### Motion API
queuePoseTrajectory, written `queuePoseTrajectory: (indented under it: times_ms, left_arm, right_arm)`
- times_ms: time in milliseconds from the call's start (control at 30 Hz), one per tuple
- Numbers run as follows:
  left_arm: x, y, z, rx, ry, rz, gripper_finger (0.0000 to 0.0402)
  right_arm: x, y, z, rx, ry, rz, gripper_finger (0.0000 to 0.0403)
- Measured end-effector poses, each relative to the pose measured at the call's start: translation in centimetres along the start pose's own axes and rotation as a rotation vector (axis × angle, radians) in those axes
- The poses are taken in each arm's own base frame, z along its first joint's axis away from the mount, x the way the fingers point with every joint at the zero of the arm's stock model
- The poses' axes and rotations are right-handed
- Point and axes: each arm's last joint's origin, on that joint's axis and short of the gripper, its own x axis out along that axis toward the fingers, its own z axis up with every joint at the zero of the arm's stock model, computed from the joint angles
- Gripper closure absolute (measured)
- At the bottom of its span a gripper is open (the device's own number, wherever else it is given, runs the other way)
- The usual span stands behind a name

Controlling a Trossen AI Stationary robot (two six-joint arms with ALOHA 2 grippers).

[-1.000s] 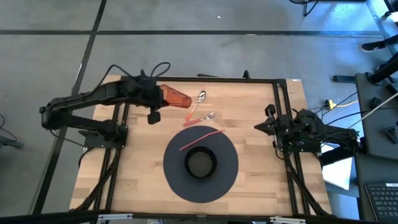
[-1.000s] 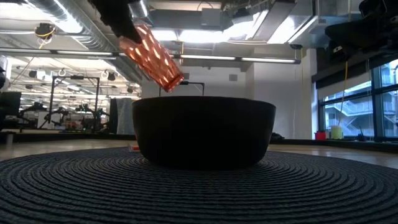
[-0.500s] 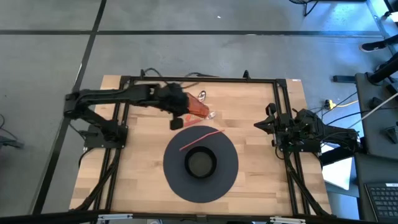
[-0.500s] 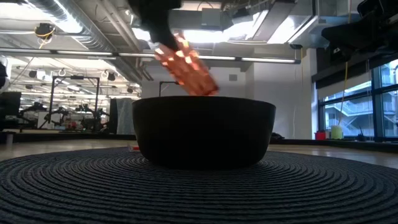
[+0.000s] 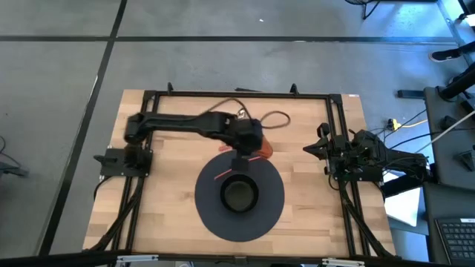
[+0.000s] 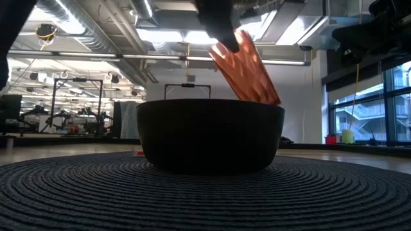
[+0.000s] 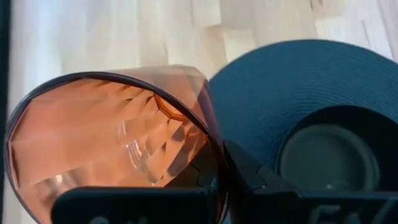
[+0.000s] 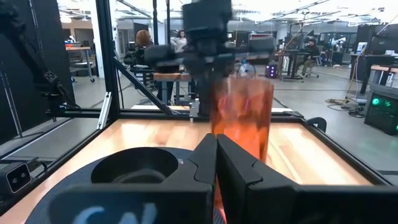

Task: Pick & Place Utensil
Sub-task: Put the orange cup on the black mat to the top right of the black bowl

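Note:
My left gripper [image 5: 247, 142] reaches to the table's middle, just beyond the far edge of the round dark mat [image 5: 271, 215]. It is shut on an orange faceted tumbler [image 5: 262, 150], whose open mouth [image 7: 93, 130] faces the left wrist camera. A black bowl [image 5: 239, 194] stands on the mat's middle. A thin red utensil [image 5: 225, 175] lies on the mat, partly under the arm. My right gripper [image 8: 216, 152] waits shut at the table's right edge [image 5: 326, 152]. My left gripper holds the tumbler by its wall at the rim [image 7: 214, 155]. One finger [image 7: 249, 177] lies outside the wall; the other seems to be inside, seen through the plastic. The fingers come from above. The tumbler hangs tilted [image 6: 247, 67], lifted clear of the table.
A spoon [image 5: 240, 113] lies near the table's far edge. Black frame rails [image 5: 334, 119] border the table. Bare wood shows to the left and right of the mat. The low view shows the bowl [image 6: 210, 135] in front of the tumbler.
My left arm has swung from the table's far left toward the right and nearer, carrying the tumbler in the air to the mat's far edge by the bowl. The tumbler stayed tilted in the hold. Part of the red utensil is now covered by the arm.

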Motion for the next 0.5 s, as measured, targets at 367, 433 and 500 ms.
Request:
queuePoseTrajectory:
  times_ms: [367,433,500]
  left_arm:
    - [3.7,-2.6,3.3,0.124,0.123,-0.060,0.0398]
    - [4.5,-3.2,3.6,0.144,0.135,-0.068,0.0398]
    - [5.2,-3.8,3.5,0.179,0.147,-0.080,0.0398]
  right_arm:
    - [0.0,0.0,0.1,-0.001,-0.013,0.000,0.0391]
    - [0.0,0.0,0.2,0.000,-0.024,0.000,0.0391]
    - [0.0,0.0,0.2,0.001,-0.024,0.000,0.0391]
